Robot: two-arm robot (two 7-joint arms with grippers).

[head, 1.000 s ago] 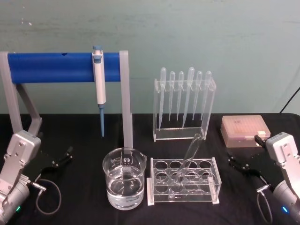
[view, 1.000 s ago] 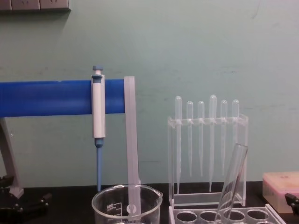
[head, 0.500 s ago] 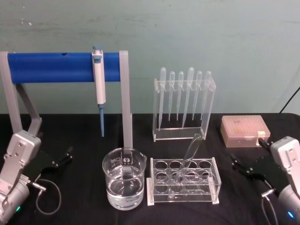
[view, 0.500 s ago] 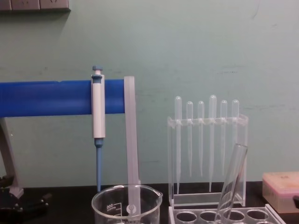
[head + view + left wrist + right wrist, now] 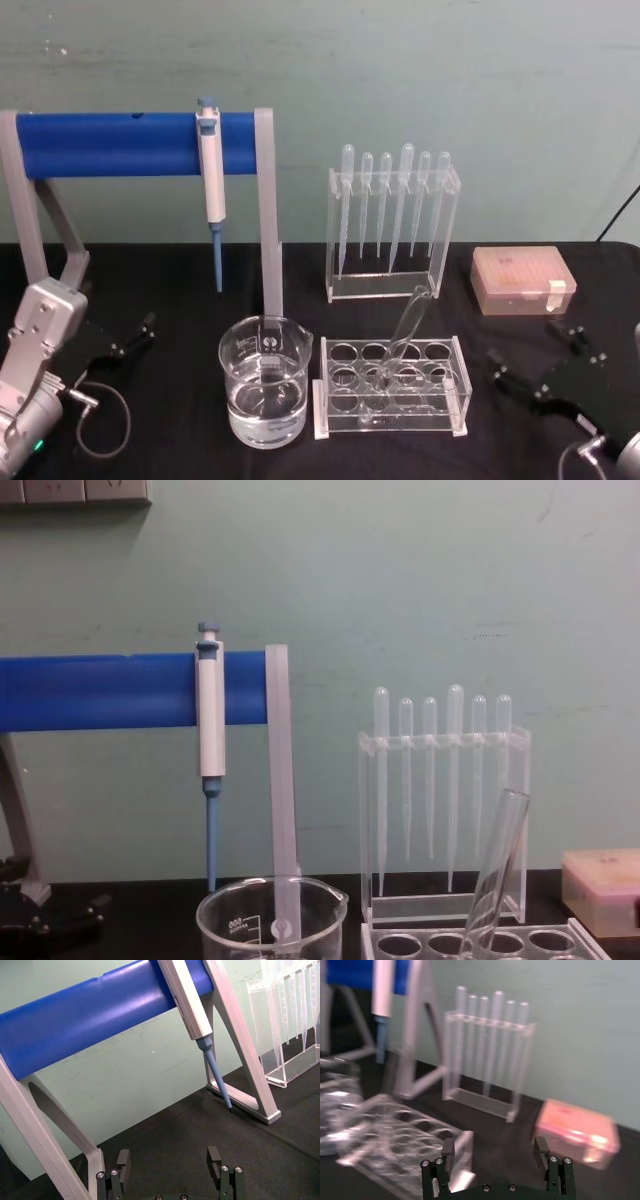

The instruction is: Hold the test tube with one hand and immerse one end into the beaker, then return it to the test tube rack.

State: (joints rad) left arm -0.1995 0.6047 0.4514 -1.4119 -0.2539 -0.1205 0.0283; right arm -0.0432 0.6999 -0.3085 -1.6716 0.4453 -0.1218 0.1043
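Glassware stood toward the near side of the black worktop (image 5: 170,430) at the moment we observed. We saw the test tube (image 5: 405,328) resting in the clear test tube rack (image 5: 445,410), with its lower end down among the holes and its open top tilted up toward the far right. Neither arm touched it. The beaker (image 5: 238,365), partly filled with clear liquid, stood just beside the rack on its left, apart from the tube. The left pincer (image 5: 168,1160) lay low at the left side of the worktop, near the grey foot of the blue-barred stand (image 5: 110,143), its fingers spread and holding nothing. The right pincer (image 5: 494,1150) sat low at the right front, close beside the rack, its fingers likewise spread with nothing between them. Behind the rack we noted a clear holder of six bulb-topped pipettes (image 5: 392,200). A pink box (image 5: 522,278) sat to its right, and a blue-and-white pipettor (image 5: 211,185) hung from the blue bar.
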